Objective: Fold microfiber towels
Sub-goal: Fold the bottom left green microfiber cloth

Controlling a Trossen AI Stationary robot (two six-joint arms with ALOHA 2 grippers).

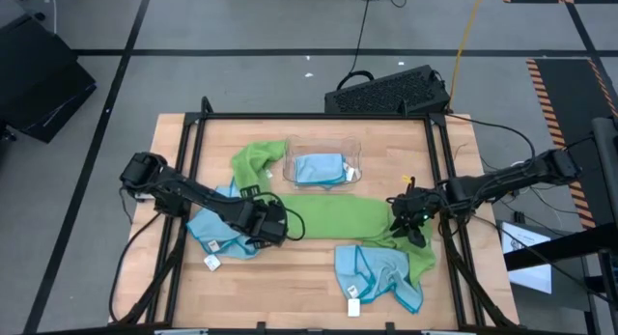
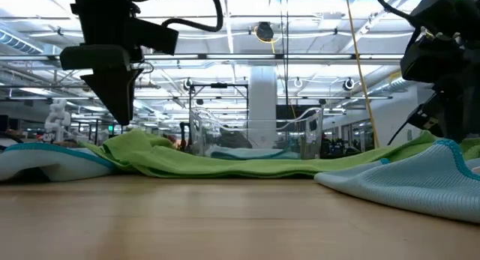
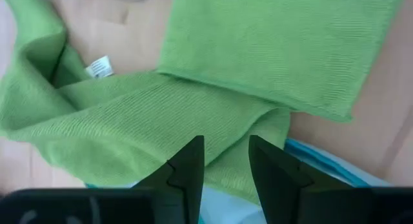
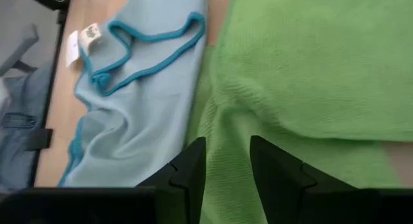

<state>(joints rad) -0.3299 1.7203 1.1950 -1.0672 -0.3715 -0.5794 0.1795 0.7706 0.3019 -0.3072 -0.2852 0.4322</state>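
Both pincers, left pincer [image 1: 278, 224] and right pincer [image 1: 406, 219], hover spread at opposite ends of my folded lime-green microfiber towel [image 1: 338, 217] mid-worktop. I judge one fold laid; next, regrip its ends.

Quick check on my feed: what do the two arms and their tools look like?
Both arms are dark, slim and jointed. The left tool and the right tool are black blocks, each with two matte black fingers whose inner edges are straight. Thin black cables run along the links, and the right tool shows a small green light.
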